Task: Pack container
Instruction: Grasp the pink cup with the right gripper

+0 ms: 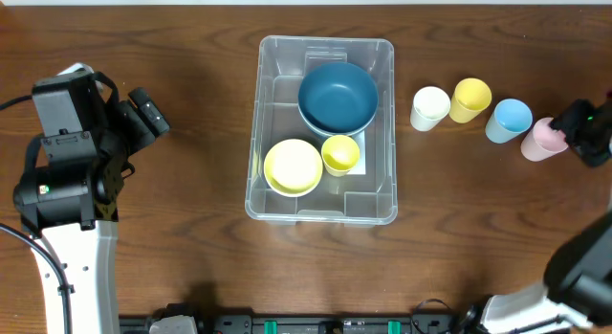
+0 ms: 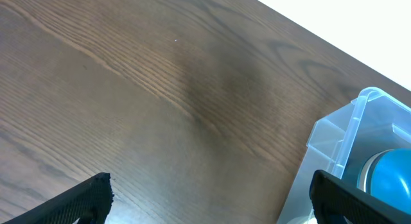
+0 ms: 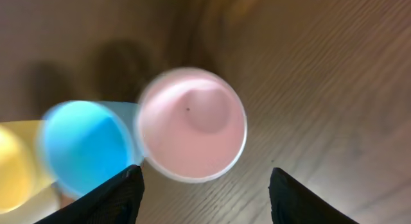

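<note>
While the right gripper (image 3: 205, 185) is closing, its fingers still partly spread, a pink cup (image 3: 192, 124) stands just ahead of it, the cup farthest to the right of the container (image 1: 260, 133). A blue cup (image 3: 87, 147) stands right against the pink one on the container's side. Next come a yellow cup (image 1: 469, 100) and a white cup (image 1: 429, 108), which is nearest the container. The container sits mid-tabletop (image 1: 191, 238) and holds a blue bowl (image 1: 338, 97), a yellow bowl (image 1: 293, 167) and a small yellow cup (image 1: 339, 154). Well to its left, the left gripper (image 2: 209, 198) is released and empty. The likely trouble is that, in closing on the pink cup, a finger clips the blue neighbour and topples it, because the two stand so close. A white label (image 1: 363, 162) shows on the container's floor, but no writing on it can be read.
</note>
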Motion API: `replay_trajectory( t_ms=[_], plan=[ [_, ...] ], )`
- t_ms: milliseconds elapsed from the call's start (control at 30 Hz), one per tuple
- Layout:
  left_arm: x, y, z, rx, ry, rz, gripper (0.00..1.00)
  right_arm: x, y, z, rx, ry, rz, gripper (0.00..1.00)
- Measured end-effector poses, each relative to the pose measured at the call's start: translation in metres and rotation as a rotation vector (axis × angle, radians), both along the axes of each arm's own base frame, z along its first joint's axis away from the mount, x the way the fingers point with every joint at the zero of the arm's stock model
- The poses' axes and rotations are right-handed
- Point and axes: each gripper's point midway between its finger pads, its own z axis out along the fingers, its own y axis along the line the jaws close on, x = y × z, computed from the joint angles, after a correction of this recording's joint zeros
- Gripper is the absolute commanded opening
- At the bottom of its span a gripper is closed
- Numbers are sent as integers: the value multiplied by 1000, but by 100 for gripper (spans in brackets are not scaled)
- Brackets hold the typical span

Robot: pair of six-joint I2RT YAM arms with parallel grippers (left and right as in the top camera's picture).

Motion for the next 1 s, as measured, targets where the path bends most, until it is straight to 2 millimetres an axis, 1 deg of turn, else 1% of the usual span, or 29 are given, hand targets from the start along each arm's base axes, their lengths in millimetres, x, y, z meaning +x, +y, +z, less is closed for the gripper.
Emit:
replay_trajectory(
  t_ms=[33,133,200,233,300,400,467,533,600,700,800,867,900,933,967,1000],
  plan=[
    [0,0,0,0,0,0,98,0,1,-13,21,28,-3,60],
    [0,0,0,0,0,0,98,-3,3,-38,60,82,-12,59],
    [0,0,0,0,0,0,98,-7,4,-46,74,110,-23,59],
    [0,0,0,0,0,0,98,-10,5,-49,79,128,-32,54],
    [0,0,0,0,0,0,98,-13,3,-50,73,141,-54,37],
    [0,0,0,0,0,0,98,-14,-1,-50,58,143,-68,19],
    [0,0,0,0,0,0,98,-16,-4,-50,47,148,-79,6],
    [0,0,0,0,0,0,98,-19,-8,-50,35,160,-94,1],
    [0,0,0,0,0,0,98,-23,-11,-47,30,163,-110,1],
    [0,0,0,0,0,0,98,-35,-16,-41,18,189,-133,1],
    [0,0,0,0,0,0,98,-48,-17,-25,8,187,-159,1],
    [0,0,0,0,0,0,98,-51,-11,0,-8,138,-156,1],
    [0,0,0,0,0,0,98,-51,-7,16,-17,100,-149,1],
    [0,0,0,0,0,0,98,-47,2,35,-28,43,-125,1],
    [0,0,0,0,1,0,98,-42,15,58,-37,-26,-84,1],
    [0,0,0,0,0,0,98,-38,28,73,-40,-73,-45,1]
  ],
)
